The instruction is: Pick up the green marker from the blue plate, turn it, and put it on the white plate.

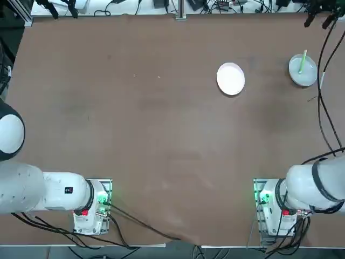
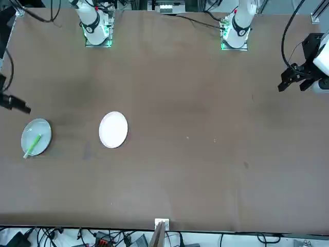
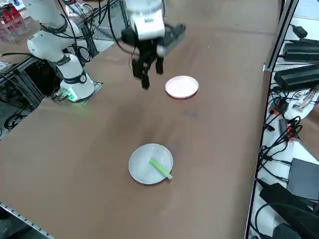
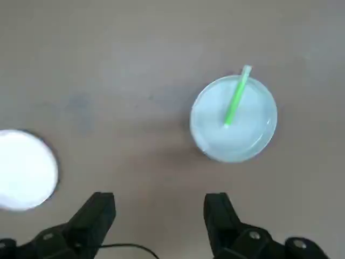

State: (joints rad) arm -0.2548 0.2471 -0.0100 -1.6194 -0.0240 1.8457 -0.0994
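Observation:
The green marker [image 3: 160,168] lies flat on the blue plate [image 3: 142,169], with one end poking just past the rim. In the top view the marker [image 1: 303,61] and blue plate [image 1: 299,75] sit at the far right of the table. The white plate [image 1: 230,79] is to their left with nothing on it. My right gripper [image 3: 152,77] hangs well above the table, open and holding nothing, apart from both plates. In the wrist view its fingers [image 4: 102,208] stand wide, with the marker [image 4: 236,97] and blue plate [image 4: 237,140] ahead and the white plate [image 4: 24,170] at the side.
Both plates sit on a wide brown table [image 1: 161,135]. My right arm's base [image 3: 75,84] stands at the near edge. Cables and black power units [image 3: 299,74] lie beyond the table's far edge, close to the blue plate.

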